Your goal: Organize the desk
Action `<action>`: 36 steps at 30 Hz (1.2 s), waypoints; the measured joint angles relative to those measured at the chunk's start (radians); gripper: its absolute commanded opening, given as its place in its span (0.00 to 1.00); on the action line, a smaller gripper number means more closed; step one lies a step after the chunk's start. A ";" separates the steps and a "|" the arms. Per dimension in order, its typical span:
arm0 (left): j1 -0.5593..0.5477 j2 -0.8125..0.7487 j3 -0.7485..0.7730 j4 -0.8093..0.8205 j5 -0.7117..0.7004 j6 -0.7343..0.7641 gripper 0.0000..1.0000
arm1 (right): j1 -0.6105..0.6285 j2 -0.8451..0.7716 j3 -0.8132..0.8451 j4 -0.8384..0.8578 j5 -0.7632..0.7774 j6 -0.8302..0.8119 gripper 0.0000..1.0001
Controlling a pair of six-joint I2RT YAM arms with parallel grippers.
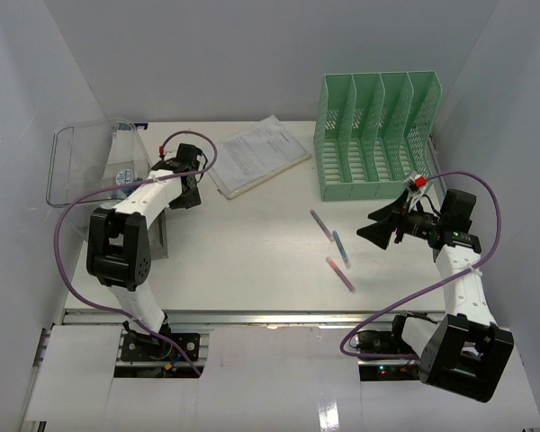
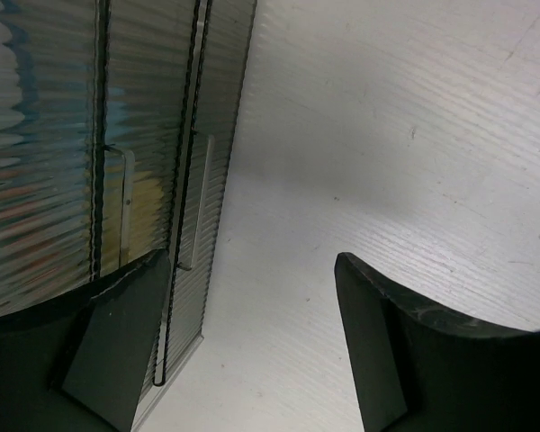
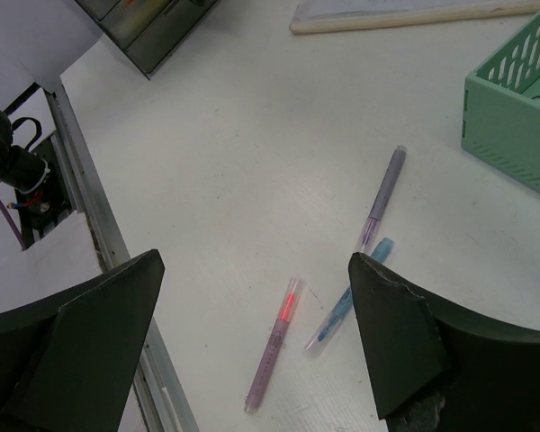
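Hovering the right gripper (image 3: 252, 261), spread wide and empty, over three pens (image 3: 381, 200) loose right of the middle of the desk (image 1: 252, 256) stretching before both arms, probably to pick one, with the left gripper (image 2: 252, 270) equally parted, empty, beside the clear bin (image 1: 90, 162) at the left edge.

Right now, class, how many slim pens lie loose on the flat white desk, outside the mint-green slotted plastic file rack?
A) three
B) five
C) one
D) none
A: three lie on the flat white desk: a lilac pen, a blue pen and a clear pen with a pink band, none of them inside the mint-green slotted plastic file rack.
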 measured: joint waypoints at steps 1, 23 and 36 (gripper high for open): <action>0.000 0.000 0.005 -0.003 0.000 0.000 0.85 | -0.001 0.000 0.000 0.000 0.000 0.000 0.90; -0.006 -0.021 0.026 0.050 0.134 0.063 0.61 | -0.012 0.000 0.000 -0.001 -0.012 -0.002 0.90; -0.038 0.079 -0.014 0.069 -0.139 0.060 0.49 | -0.012 0.000 0.000 -0.001 -0.020 -0.002 0.90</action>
